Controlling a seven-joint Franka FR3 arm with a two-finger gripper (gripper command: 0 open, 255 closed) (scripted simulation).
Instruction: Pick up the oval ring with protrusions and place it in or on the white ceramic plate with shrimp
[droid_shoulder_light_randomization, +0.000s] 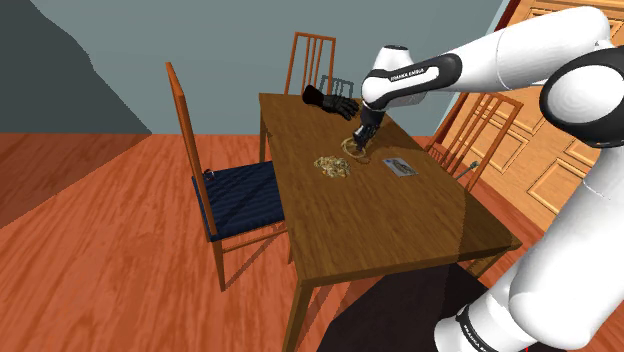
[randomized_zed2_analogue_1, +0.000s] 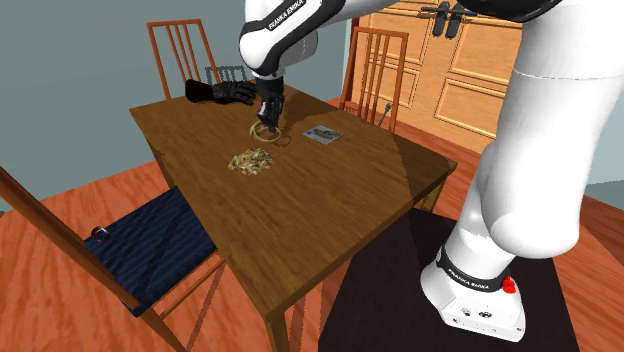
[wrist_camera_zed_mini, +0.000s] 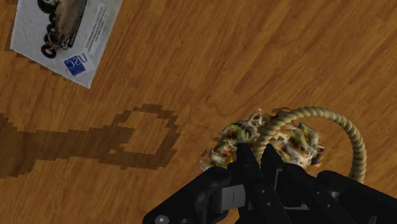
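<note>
We find the gripper (wrist_camera_zed_mini: 257, 153) clamped shut on the tufted edge of the rope ring (wrist_camera_zed_mini: 348, 130), held just beyond the plate of shrimp (droid_shoulder_light_randomization: 332, 166), where so off-centre a pinch might let it swing or slip free.

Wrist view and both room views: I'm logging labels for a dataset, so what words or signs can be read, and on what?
"FRANKA EMIKA": on the dark forearm of the arm, and again on its white base.
"USC": in a blue box on the card lying on the table.
The card's smaller print is too blurred to read.
The rope ring clasped in the pincer bears no text.
</note>
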